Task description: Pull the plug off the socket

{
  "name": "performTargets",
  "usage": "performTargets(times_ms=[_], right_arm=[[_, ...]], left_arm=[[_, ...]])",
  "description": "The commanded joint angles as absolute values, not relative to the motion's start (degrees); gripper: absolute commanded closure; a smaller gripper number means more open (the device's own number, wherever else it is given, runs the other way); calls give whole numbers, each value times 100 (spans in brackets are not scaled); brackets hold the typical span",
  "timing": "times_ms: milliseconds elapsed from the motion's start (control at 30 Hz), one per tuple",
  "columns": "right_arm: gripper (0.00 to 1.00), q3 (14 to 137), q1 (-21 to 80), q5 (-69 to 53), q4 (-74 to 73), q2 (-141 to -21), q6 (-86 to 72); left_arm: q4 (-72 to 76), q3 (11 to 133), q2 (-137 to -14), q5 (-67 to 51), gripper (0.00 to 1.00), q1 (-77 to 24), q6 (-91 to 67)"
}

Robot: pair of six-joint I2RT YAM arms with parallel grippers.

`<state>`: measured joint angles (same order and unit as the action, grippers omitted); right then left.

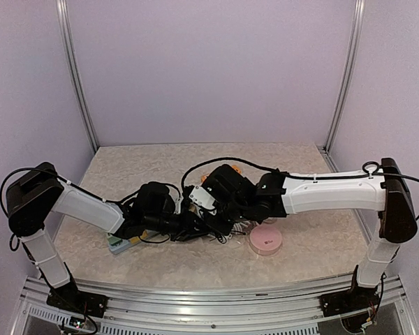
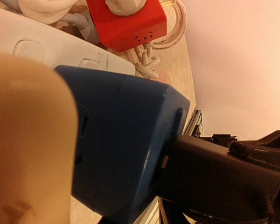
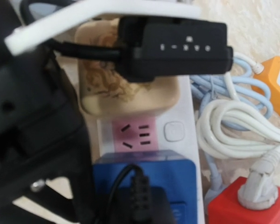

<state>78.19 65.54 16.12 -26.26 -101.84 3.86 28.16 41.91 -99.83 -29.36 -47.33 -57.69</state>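
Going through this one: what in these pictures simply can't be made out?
- Top view: the power strip is mostly buried under the left arm and right arm; plugs unreadable.
- Right wrist view: the black plug hides its own prongs; whether a gripper clamps it is unclear.
- Left wrist view: the blue adapter covers most of the strip; the near beige socket cube is blurred.

Black plug (image 3: 177,46): rectangular; in blue socket cube (image 3: 130,95), which sits on white power strip (image 3: 186,135).
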Motion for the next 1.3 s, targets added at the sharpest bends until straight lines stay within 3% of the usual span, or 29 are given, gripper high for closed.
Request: performTargets(times_ms=[0,700,1067,1267], right_arm=[[100,7871,6841,1681,-2541,-9991,485],[100,7782,6696,1985,-2391,-9738,188],[100,7383,6064,2033,-2158,-8592,-519],[100,6996,5166,2466,-2471,-8069,-899]], left_arm=[[1846,3938,-10353,-2317,78,-4513,-5906],[1998,3829,-10304,-2308,78,-4478,-5906],[1854,3944,-10076,-2227,77,-4423,-5640],[946,4601,-9588,-1872,72,-4460,-4484]])
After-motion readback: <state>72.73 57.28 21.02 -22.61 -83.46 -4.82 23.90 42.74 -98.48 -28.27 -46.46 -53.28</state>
